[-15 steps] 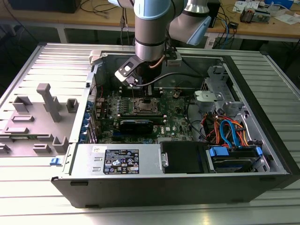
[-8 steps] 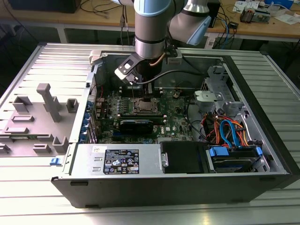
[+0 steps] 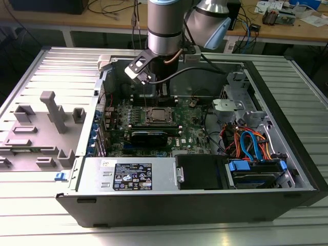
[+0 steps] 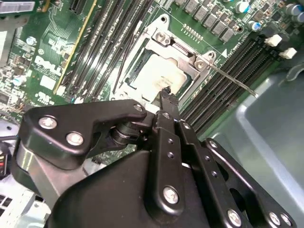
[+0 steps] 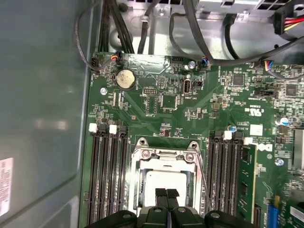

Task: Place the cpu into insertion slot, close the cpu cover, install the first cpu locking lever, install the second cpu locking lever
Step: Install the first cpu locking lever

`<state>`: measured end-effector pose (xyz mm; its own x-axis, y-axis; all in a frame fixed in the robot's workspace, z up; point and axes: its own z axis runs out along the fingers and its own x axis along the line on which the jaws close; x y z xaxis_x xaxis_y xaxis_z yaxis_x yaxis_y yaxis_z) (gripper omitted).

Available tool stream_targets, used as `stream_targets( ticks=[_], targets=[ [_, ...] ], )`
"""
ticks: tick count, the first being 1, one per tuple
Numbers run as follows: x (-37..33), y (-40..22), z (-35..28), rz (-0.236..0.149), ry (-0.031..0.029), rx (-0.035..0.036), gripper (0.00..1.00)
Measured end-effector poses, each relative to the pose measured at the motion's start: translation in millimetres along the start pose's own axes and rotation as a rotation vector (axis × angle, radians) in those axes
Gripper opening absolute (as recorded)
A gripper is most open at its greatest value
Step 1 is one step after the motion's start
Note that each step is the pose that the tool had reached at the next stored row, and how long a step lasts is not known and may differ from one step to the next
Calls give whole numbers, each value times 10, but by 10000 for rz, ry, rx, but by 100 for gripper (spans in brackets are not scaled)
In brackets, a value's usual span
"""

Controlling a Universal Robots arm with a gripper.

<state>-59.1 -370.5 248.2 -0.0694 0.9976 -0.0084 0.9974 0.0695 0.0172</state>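
Label (image 3: pixel 132 177), black and white, on power supply (image 3: pixel 164 174): fine print and symbols, not legible.
Wall sticker (image 5: pixel 5 185), white, on case wall (image 5: pixel 42 71): print not legible.
Lettering (image 4: pixel 47 66), white, on motherboard (image 4: pixel 28 45).
Board sticker (image 5: pixel 256 129), white, on motherboard, first wrist view: not legible.

Matt silver metal cpu (image 5: pixel 164 179), shiny metal cpu cover (image 5: pixel 166 161), matt black end effector (image 5: pixel 166 192)
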Motion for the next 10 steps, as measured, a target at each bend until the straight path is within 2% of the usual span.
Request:
stream_targets(
  ticks=[4,9,10],
  targets=[
    [-1,2,-93,0,0,1,11],
    [-1,2,-95,-24,1,2,11],
    [0,2,-95,-279,5,-1,11]
  ],
)
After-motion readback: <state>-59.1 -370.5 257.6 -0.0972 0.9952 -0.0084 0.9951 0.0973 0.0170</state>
